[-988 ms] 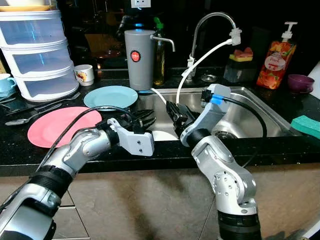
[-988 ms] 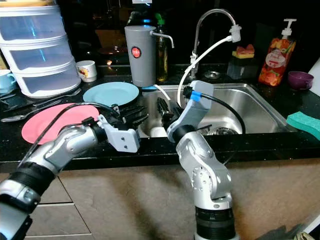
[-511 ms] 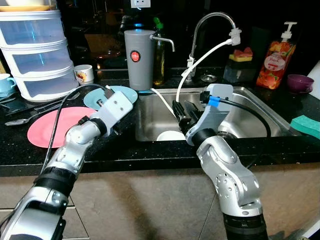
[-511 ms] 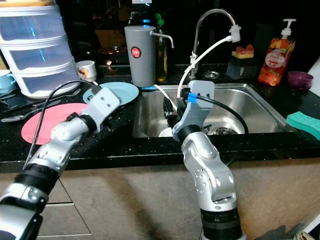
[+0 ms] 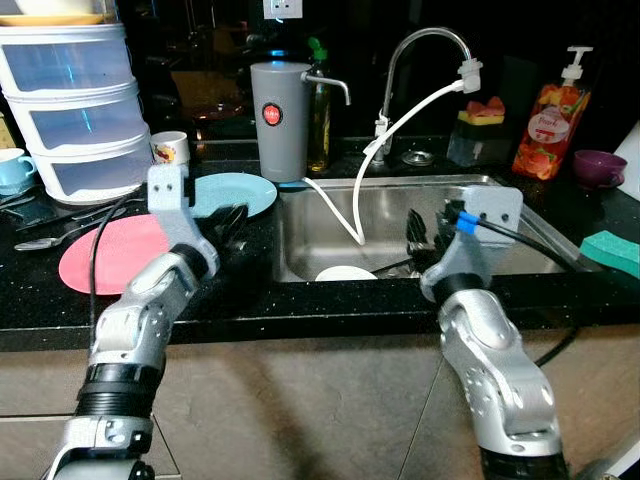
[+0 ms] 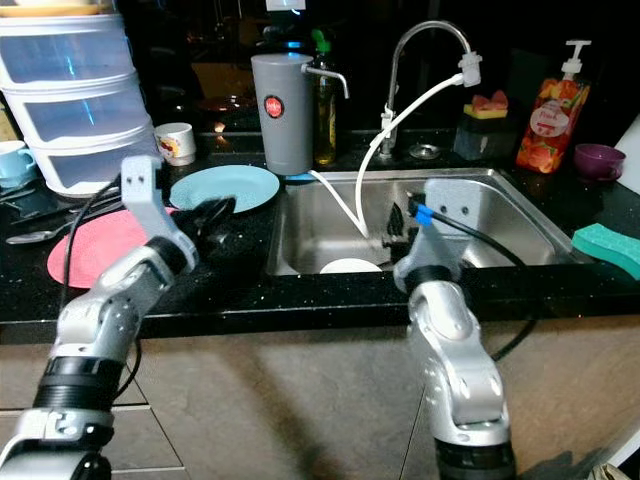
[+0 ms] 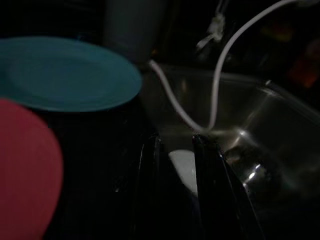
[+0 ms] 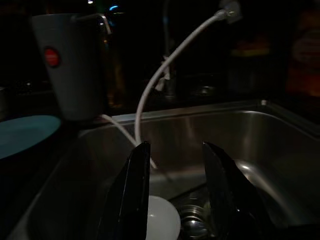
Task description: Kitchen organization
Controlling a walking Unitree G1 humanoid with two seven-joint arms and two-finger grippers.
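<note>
1. Left arm (image 5: 150, 310): silver jointed segments, ribbed black cuff, looping black cable.
2. Right arm (image 5: 495, 370): silver casing with round screw holes, black cable, blue tag (image 5: 461, 221) at its 12 o'clock end.
3. Both grippers: long black fingers (image 8: 135, 195).

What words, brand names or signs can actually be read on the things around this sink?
Grey dispenser: a round red badge with white marks, too small to read.
Orange soap bottle: a printed label with lettering, too blurred to read.
White mug: a coloured pattern, no legible words.
Nothing in these pictures can be read with certainty.
</note>
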